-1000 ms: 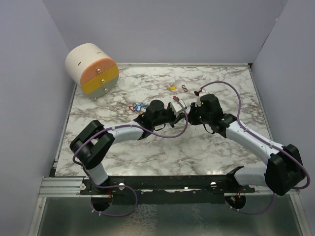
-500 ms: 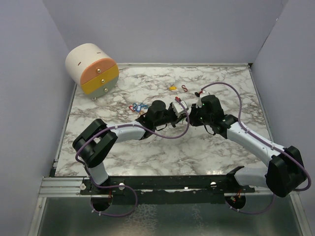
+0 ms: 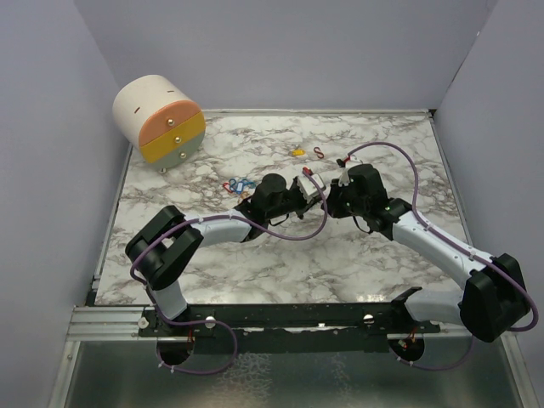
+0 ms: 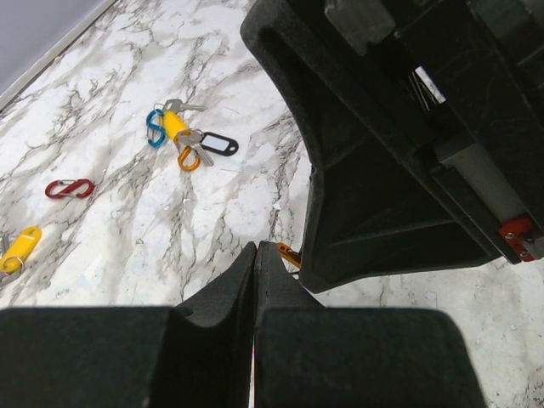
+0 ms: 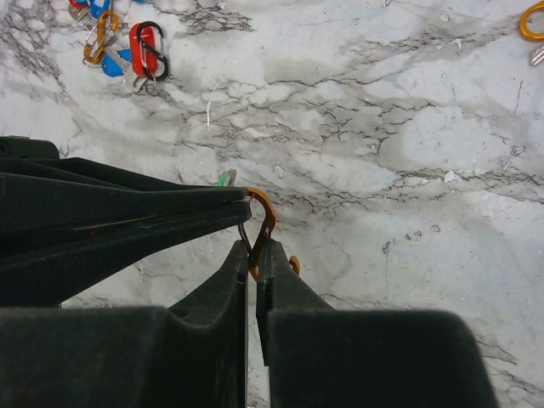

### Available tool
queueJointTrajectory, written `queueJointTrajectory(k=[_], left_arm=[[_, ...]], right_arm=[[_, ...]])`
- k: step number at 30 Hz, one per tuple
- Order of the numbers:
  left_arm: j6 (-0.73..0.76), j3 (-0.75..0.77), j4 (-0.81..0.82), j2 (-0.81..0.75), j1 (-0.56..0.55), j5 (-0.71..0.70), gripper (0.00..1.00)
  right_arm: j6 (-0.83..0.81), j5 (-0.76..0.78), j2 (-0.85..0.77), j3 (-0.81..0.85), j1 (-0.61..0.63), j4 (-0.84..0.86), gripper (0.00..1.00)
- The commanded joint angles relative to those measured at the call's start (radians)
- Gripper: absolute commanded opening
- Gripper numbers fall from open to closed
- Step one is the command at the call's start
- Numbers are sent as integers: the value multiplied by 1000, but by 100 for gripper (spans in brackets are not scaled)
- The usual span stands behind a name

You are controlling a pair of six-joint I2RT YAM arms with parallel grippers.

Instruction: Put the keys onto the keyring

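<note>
White-and-black arms [image 3: 223, 226] (purple cables [image 3: 299, 235])

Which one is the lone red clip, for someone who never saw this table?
Start at the round cream drawer unit, far left on the table, and follow the far edge right to its middle. Two tiny things lie there: a yellow tag and, just right of it, the red clip. It is an S-shaped wire loop, not a solid tag.

Table [image 3: 255, 255]: smooth, faintly glossy marble-look top. Key tags [image 4: 219, 144]: shiny coloured plastic. Orange clip [image 5: 265, 223]: thin metal (glossy coating). Left gripper [image 4: 256, 248], right gripper [image 5: 255, 246]: matt black plastic.
</note>
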Motion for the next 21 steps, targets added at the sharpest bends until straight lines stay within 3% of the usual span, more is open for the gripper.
queueJointTrajectory(k=[1, 7, 21], left_arm=[[-8, -18, 4, -33, 27, -67, 0], [-31, -30, 2, -64, 53, -69, 0], [-73, -85, -2, -103, 129, -95, 0]], right_arm=[[-10, -19, -20, 2, 8, 3, 3], [-2, 31, -39, -1, 8, -4, 57], [4, 101, -25, -2, 7, -6, 63]])
